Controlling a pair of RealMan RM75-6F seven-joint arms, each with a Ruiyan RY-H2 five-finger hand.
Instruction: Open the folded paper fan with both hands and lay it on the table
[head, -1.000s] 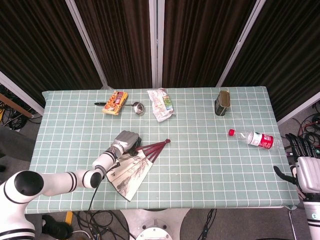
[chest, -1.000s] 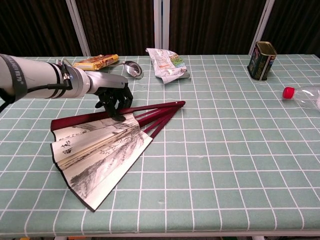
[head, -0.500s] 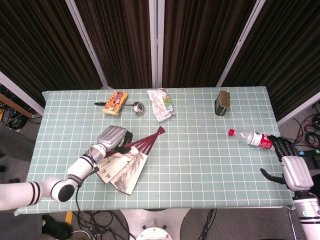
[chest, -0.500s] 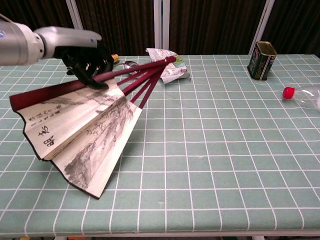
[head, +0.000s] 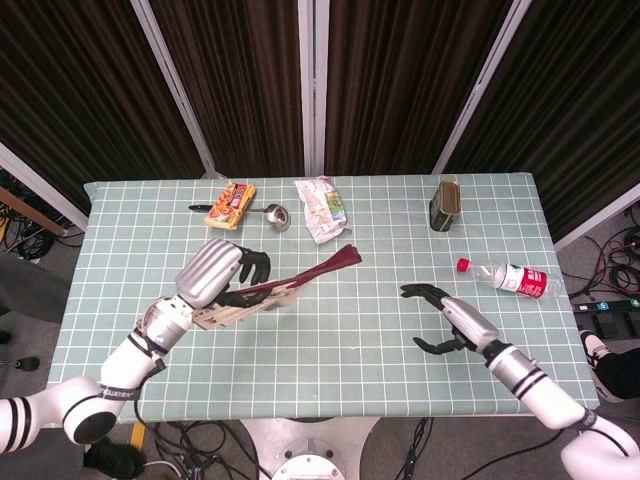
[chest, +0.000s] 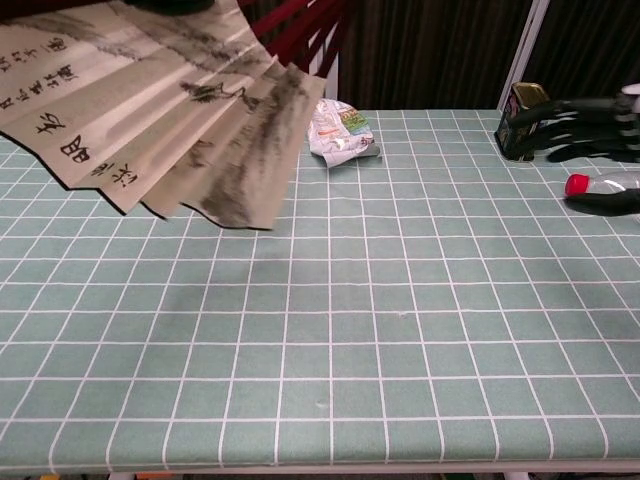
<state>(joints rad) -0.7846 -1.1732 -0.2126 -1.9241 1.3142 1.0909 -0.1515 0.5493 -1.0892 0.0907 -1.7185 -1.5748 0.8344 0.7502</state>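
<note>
1. The left hand (head: 215, 275) gripped one paper fan (head: 270, 292), its dark fingers (head: 252, 266) curled over the red outer rib around its middle.
2. The fan was lifted clear of the table (head: 330, 350), partly spread. In the head view it showed nearly edge-on, the ribs running up and right from the hand. In the chest view its painted paper leaves (chest: 150, 110) filled the upper left, with black characters on the outer folds — the left hand itself was out of that frame.
3. The right hand (head: 440, 318) held nothing. It hovered over the table's right half, fingers spread and curved wide, thumb set apart from the rest, and it was well apart from the fan. In the chest view it appeared at the right edge (chest: 590, 120), in front of the can.
4. Near that hand lay one plastic bottle (head: 510, 278) with a red cap, on its side by the right edge.
5. One dark can (head: 444, 205) stood upright at the far right.
6. One crumpled snack bag (head: 322, 208) lay at the far middle, beyond the fan's rib tips.
7. One spoon (head: 268, 212) lay just left of the bag — its bowl was beside one orange packet (head: 230, 204).
</note>
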